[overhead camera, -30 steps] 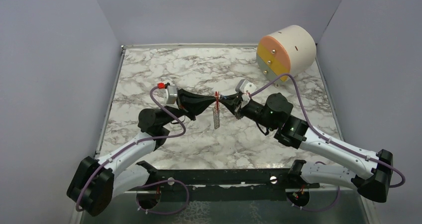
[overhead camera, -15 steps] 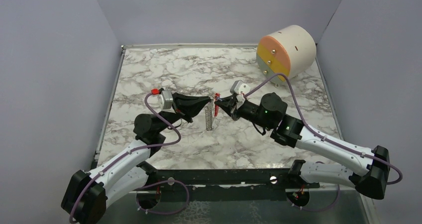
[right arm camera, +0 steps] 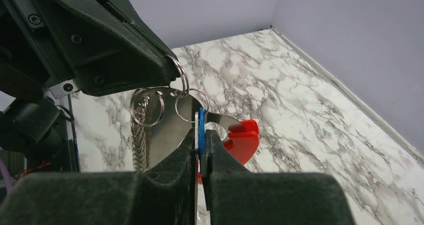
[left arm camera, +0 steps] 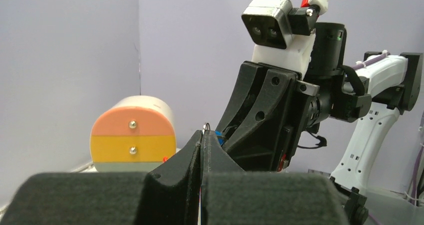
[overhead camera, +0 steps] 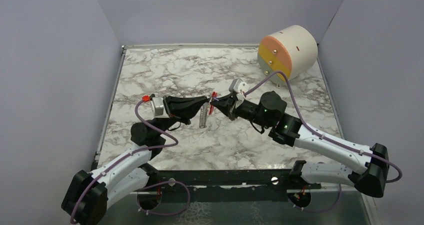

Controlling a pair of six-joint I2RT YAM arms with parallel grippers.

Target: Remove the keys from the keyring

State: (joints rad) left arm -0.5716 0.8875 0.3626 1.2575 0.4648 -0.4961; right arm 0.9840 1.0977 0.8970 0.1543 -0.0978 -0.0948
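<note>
Well, both grippers meet in the air above the marble table (overhead camera: 165, 70), well apart from the big cream drum (overhead camera: 288, 52) and off to its near left side. The left gripper (overhead camera: 206, 101) is pinched tight on the keyring (overhead camera: 202, 117), at a thin wire loop (right arm camera: 183, 80) on top of it. The grey springy part hangs down under that loop, farther from the drum than the red part (overhead camera: 214, 96). The right gripper (right arm camera: 201, 147) reaches in from the drum's side and is squeezed tight on the key (right arm camera: 201, 122), the tiny blue piece (much smaller than the fingers). The key looks joined to the bunch through another small loop, so it is not off yet.

The step now, I think, is to slide the key off its loop. To do it well, the left gripper should hold firm so the bunch does not swing. The right gripper should turn the key slowly round the loop, following the wire, not yank straight back toward the drum. A hard pull could bend the loop or make the little key slip out of the fingers and drop.
</note>
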